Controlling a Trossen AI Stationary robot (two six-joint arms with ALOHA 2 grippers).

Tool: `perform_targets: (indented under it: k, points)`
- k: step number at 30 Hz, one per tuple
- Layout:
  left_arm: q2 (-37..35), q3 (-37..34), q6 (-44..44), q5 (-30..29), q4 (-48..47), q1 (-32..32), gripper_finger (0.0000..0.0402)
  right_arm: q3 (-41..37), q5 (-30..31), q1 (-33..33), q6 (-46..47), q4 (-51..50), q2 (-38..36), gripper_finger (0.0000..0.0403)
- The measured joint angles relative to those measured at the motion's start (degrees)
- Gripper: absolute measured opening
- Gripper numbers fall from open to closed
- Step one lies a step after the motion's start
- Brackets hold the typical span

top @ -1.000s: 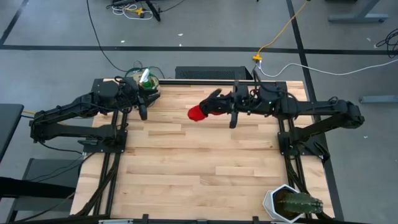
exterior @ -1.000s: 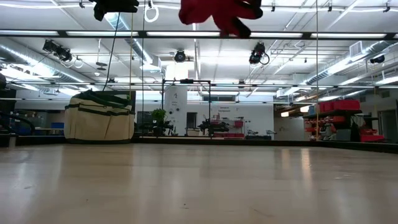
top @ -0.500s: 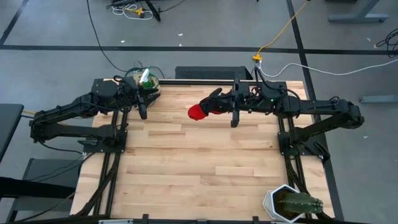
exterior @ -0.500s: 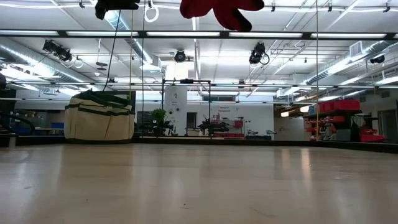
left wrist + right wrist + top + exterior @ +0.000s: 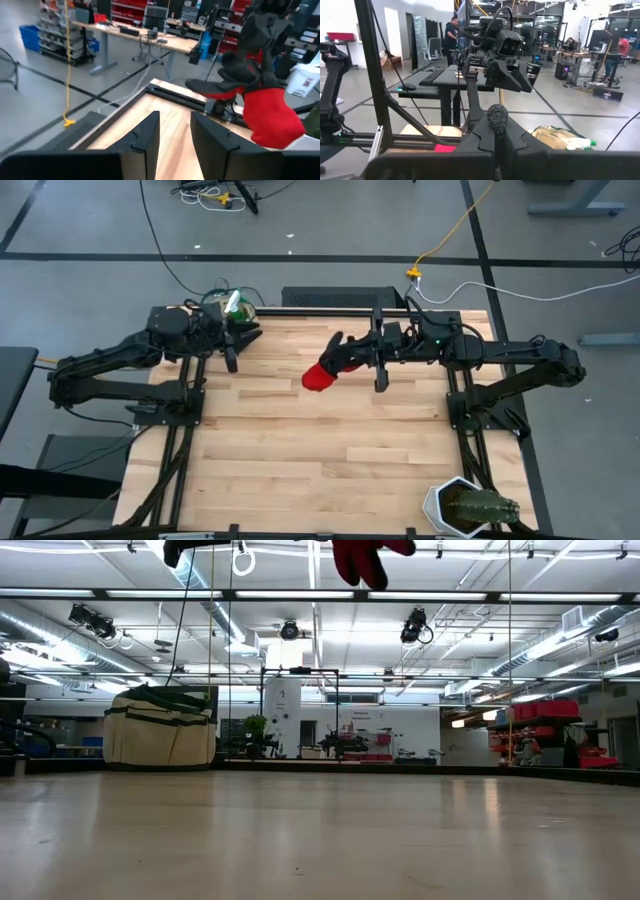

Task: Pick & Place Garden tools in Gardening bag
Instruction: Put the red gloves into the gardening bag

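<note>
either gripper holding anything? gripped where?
Right gripper holds the red-and-black glove by its black finger end, red cuff hanging free. Left gripper holds nothing.

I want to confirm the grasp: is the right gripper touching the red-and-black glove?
Touching. In the right wrist view, the right gripper is shut on a black part of the glove; the high view shows the glove hanging from it above the table.

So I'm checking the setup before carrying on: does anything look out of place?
Only the white pot with a cactus: it sits at the table's near right corner, overhanging the edge. The glove hangs from the right claw, as expected.
</note>
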Motion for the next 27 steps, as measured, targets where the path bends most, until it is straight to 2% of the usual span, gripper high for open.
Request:
perform_targets:
  k: [7, 18, 22, 27]
  points:
    - [3.9, 0.0, -0.8, 5.3, 3.1, 0.0, 0.0115, 0.0, -0.2, 0.0, 0.0, 0.0, 0.0, 0.0002]
    - [10.9, 0.0, -3.8, 7.2, 12.6, 0.0, 0.0118, 0.0, -0.2, 0.0, 0.5, 0.0, 0.0, 0.0002]
    - [12.8, 0.0, -4.8, 8.6, 15.5, 0.0, 0.0146, 0.0, -0.2, 0.0, 0.6, -0.1, 0.0, 0.0002]
    - [14.6, 0.0, -7.4, 9.3, 18.6, 0.0, 0.0210, 0.0, 0.7, 0.0, 0.6, -1.3, 0.0, 0.0002]
